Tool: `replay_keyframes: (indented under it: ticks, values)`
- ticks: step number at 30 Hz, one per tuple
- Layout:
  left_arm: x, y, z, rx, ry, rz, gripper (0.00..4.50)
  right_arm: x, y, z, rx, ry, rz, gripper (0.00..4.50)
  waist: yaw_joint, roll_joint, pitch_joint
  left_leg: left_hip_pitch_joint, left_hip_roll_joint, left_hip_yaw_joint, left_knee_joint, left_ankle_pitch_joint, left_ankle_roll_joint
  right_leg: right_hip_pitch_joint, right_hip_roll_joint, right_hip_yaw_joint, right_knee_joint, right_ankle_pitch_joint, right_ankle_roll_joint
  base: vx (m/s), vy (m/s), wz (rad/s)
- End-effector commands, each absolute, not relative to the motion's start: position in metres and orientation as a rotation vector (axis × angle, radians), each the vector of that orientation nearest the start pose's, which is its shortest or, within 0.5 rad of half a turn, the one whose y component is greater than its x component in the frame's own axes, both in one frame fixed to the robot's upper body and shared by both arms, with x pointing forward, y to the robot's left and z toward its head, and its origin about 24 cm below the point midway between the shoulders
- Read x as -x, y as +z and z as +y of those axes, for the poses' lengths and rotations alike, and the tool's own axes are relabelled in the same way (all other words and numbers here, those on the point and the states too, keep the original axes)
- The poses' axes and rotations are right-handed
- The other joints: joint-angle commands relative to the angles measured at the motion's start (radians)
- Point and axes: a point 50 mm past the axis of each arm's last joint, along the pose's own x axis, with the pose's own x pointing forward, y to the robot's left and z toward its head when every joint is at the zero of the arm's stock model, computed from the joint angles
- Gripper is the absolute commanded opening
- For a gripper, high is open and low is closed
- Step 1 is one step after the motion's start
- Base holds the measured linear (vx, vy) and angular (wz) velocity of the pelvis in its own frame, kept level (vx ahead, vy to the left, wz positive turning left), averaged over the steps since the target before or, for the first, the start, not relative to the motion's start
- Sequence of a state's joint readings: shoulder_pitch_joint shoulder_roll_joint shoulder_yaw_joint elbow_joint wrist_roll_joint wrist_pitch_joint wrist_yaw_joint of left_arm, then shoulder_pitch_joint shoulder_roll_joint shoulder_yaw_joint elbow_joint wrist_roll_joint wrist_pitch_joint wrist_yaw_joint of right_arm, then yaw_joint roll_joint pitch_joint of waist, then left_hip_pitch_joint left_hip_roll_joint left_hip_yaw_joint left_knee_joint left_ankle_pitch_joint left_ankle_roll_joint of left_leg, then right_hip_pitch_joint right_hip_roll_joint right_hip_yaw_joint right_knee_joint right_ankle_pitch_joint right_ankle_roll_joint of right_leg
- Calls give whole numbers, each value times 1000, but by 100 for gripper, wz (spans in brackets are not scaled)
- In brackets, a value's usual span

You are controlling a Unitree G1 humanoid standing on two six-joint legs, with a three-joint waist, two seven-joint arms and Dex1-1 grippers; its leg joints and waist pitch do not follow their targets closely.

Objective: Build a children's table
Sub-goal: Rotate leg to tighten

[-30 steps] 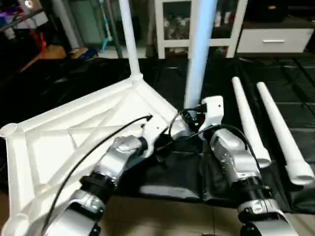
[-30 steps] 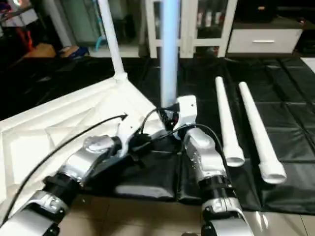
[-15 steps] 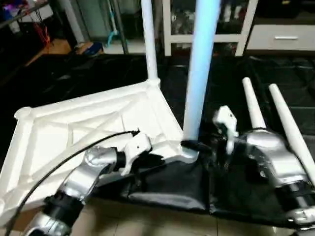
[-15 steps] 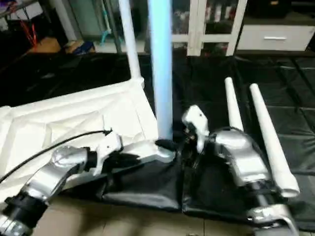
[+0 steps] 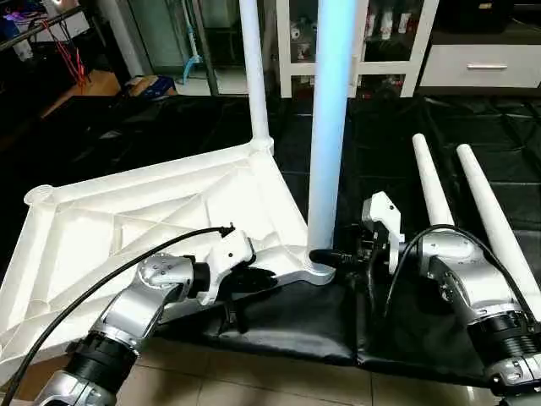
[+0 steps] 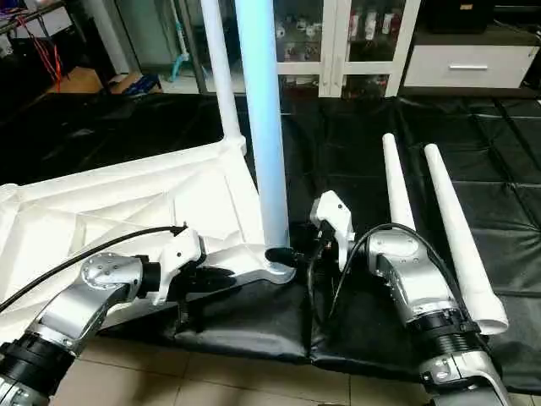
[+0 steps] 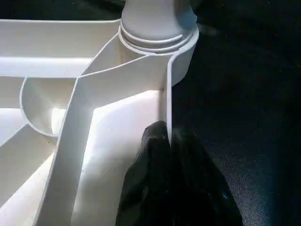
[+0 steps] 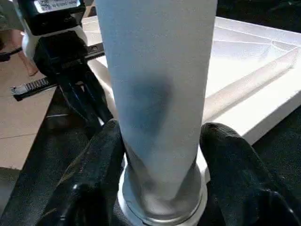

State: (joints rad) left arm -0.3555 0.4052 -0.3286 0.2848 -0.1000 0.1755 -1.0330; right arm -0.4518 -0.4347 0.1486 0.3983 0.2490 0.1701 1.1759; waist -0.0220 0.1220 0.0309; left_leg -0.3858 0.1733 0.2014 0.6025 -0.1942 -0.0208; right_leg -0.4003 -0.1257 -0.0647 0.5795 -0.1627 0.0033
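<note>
Here we see the white tabletop (image 5: pixel 144 228) lying upside down, ribbed underside up, on a raised, black-covered table, its near-left part jutting over the edge above the tiled floor (image 6: pixel 237 372). Two legs stand upright in its corner sockets: the near leg (image 5: pixel 330 127) in the corner closest to us, and a far leg (image 5: pixel 252 68) in the corner behind it. An open round socket (image 5: pixel 37 195) shows at the far left corner.

Our right gripper (image 8: pixel 160 141) has its two black fingers (image 8: pixel 101 160) on either side of the near leg, just above the socket collar, pressed against the tube. Our left gripper (image 7: pixel 169 136) is pinched together on the tabletop's thin outer wall, close beside that same corner; one finger sits inside the wall and one outside.

Two loose legs (image 5: pixel 473 220) lie side by side on the black-covered table to the right, near each other but apart, well away from the tabletop.

Behind stands a white glass-door cabinet (image 5: pixel 355 42) and a white drawer unit (image 5: pixel 482 63). A small white label (image 8: pixel 56 5) on the left wrist housing carries print too small for us to read.
</note>
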Motion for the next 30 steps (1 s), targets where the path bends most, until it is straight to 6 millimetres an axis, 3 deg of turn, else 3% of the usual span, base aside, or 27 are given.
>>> replay_keyframes:
  ticks: [1,5,9,12,15,16,19,23,24,26,28,29,30]
  values:
    - [-270,25,132,-305,-1276,462,0,-302,72,-159,110,1250,261,238,6,-19,-63,14,45,-22,-73,-215,101,45,-17,18,-49,-164,-246,0,0,0]
    - [-269,24,132,-308,-1278,468,0,-304,72,-160,107,1222,253,208,6,-16,-63,14,45,-21,-72,-202,108,45,-16,17,-49,-156,-249,0,0,0]
    - [-271,23,132,-318,-1257,473,0,-313,69,-156,123,1094,219,192,-1,-18,-59,11,43,-23,-76,-237,90,45,-17,17,-54,-209,-237,0,0,0]
    - [-289,22,126,-310,-1104,465,0,-328,59,-143,90,855,209,189,-15,-18,-55,16,39,-25,-81,-293,45,37,-16,18,-62,-307,-214,0,0,0]
    - [-302,23,121,-314,-999,462,0,-334,55,-134,53,747,212,188,-25,-22,-53,21,39,-26,-83,-339,22,33,-15,19,-68,-344,-201,0,0,0]
    - [-317,26,116,-308,-876,445,0,-340,50,-124,48,611,226,188,-29,-19,-52,22,38,-28,-85,-362,10,29,-14,18,-70,-367,-190,0,0,0]
    - [-334,34,106,-260,-747,406,0,-346,43,-111,64,464,255,188,-38,-18,-53,19,32,-30,-85,-369,-8,30,-15,16,-72,-377,-179,0,0,0]
    - [-348,42,94,-213,-654,370,0,-351,43,-88,67,346,252,187,-37,-18,-56,15,30,-29,-83,-363,11,30,-18,16,-76,-346,-180,0,0,0]
    - [-351,44,92,-224,-633,365,0,-352,48,-73,22,381,209,187,-35,-15,-59,16,31,-30,-82,-354,18,32,-19,14,-74,-325,-186,0,0,0]
    - [-352,43,92,-230,-628,365,0,-352,52,-66,-19,407,188,187,-33,-17,-61,13,32,-29,-81,-343,37,36,-21,14,-73,-286,-195,0,0,0]
    - [-349,42,94,-242,-667,364,0,-346,64,-55,-54,585,105,187,-29,-17,-64,11,34,-28,-77,-301,62,41,-22,14,-66,-226,-208,0,0,0]
    - [-347,40,95,-252,-689,365,0,-343,68,-52,-65,653,77,243,-25,-19,-65,9,34,-27,-74,-265,84,43,-22,14,-62,-184,-220,0,0,0]
    - [-344,39,96,-260,-722,367,0,-340,71,-53,-56,709,56,243,-21,-22,-67,5,34,-26,-70,-234,109,49,-23,13,-59,-157,-226,0,0,0]
